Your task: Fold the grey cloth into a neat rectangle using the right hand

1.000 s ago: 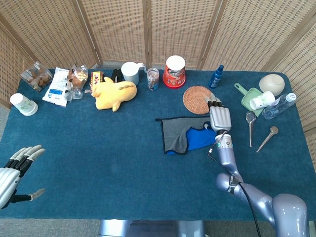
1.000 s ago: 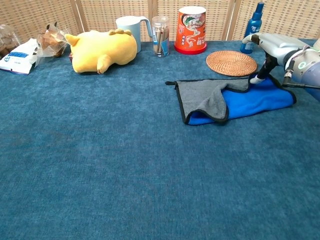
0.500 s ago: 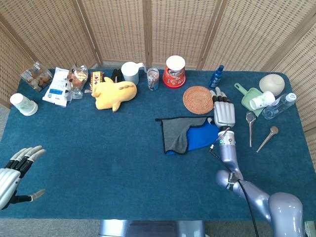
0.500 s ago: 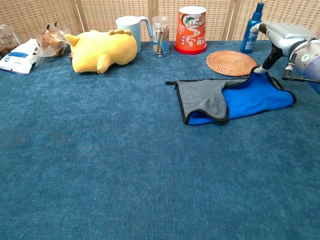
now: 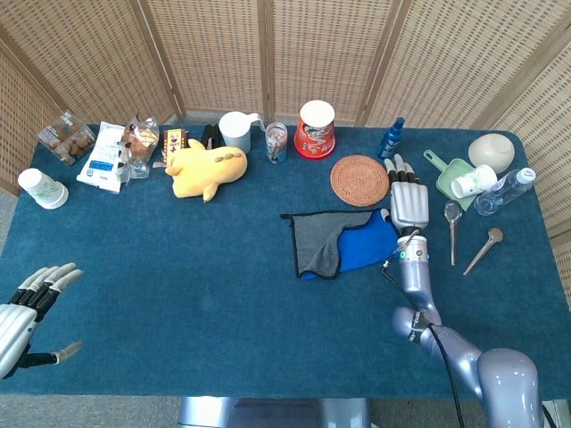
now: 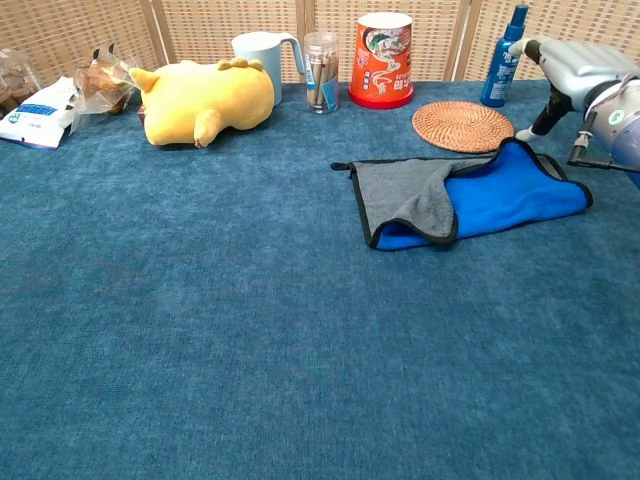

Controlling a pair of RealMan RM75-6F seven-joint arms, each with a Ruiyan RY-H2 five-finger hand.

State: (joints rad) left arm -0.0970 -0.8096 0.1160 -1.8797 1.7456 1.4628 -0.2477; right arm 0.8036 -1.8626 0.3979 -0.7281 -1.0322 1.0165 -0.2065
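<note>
The cloth (image 5: pixel 343 242) (image 6: pixel 462 198) lies on the blue table right of centre, its grey side folded over at the left and its blue side showing at the right. My right hand (image 5: pixel 408 198) (image 6: pixel 572 72) hovers just past the cloth's far right corner, fingers stretched out and apart, holding nothing. At the table's near left edge my left hand (image 5: pixel 27 308) hangs with fingers spread and empty; the chest view does not show it.
A woven coaster (image 5: pixel 359 179) and a blue spray bottle (image 5: pixel 391 138) lie just beyond the cloth. A green dustpan (image 5: pixel 453 179), spoons (image 5: pixel 452 223), cups and a bottle stand at the right. A yellow plush (image 5: pixel 208 168), red canister (image 5: pixel 315 128), mug and snacks line the back.
My right hand has let go of the cloth's right corner and drawn back to the far right, lifting off it. The blue edge now stands up in a raised peak.
</note>
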